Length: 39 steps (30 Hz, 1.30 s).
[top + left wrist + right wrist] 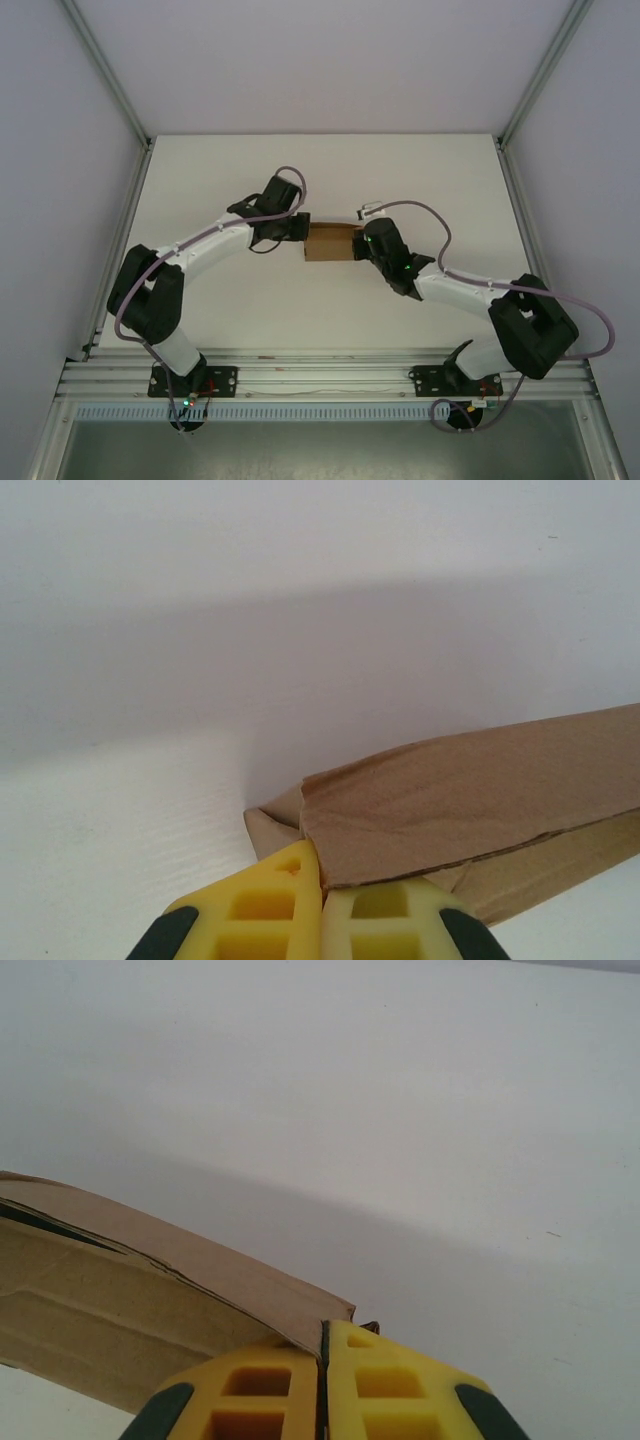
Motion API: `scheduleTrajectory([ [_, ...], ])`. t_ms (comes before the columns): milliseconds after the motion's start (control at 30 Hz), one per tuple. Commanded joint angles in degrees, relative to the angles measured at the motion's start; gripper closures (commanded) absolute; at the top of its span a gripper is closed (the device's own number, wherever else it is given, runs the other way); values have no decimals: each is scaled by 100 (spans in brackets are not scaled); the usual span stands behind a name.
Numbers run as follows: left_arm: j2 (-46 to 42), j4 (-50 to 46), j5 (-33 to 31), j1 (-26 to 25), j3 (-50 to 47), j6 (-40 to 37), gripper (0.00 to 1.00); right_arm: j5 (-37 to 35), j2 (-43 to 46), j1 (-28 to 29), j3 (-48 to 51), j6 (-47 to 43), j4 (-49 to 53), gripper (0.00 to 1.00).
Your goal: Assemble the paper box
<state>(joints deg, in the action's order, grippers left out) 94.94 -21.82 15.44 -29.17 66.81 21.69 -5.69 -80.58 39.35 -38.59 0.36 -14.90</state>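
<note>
Paper box [330, 243], brown cardboard, near the middle of the white table [250, 310], between the two arms. Left gripper [322, 882]: jaws pressed together, pinching the left end's cardboard edge. Right gripper [325, 1338]: jaws likewise closed, nipping a corner of the right end.

Table [260, 320]: white, matte. Slotted rail [320, 378] along your near edge carries both arm bases [190, 380]. Brown cardboard paper box [330, 243] mid-table; you can't tell if it rests on surface or hangs just above. Soft shadow beside it.
</note>
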Motion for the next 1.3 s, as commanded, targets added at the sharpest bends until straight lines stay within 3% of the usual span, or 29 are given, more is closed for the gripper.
scheduleTrajectory([
  [0, 458, -1105, -60, -158, -545, -195, 100, 161, -313, 87, 218, -72, 900, 88],
  [333, 517, -1008, -105, -256, -426, -231, 100, 425, -7, 14, -472, 254, 1407, 70],
  [600, 438, -904, -157, -274, -390, -240, 100, 547, 478, -262, -959, 696, 1630, 31],
  [833, 402, -837, -182, -293, -370, -286, 100, 619, 307, -653, -1345, 1221, 1470, 28],
  [1000, 404, -846, -122, -295, -283, -329, 100, 681, -214, -816, -1562, 1350, 1834, 34],
  [1200, 325, -867, -94, -294, -175, -411, 100, 580, -353, -839, -1102, 1512, 1832, 39],
  [1267, 293, -868, 22, -298, -133, -476, 94, 563, -375, -839, -912, 1629, 1821, 40],
])
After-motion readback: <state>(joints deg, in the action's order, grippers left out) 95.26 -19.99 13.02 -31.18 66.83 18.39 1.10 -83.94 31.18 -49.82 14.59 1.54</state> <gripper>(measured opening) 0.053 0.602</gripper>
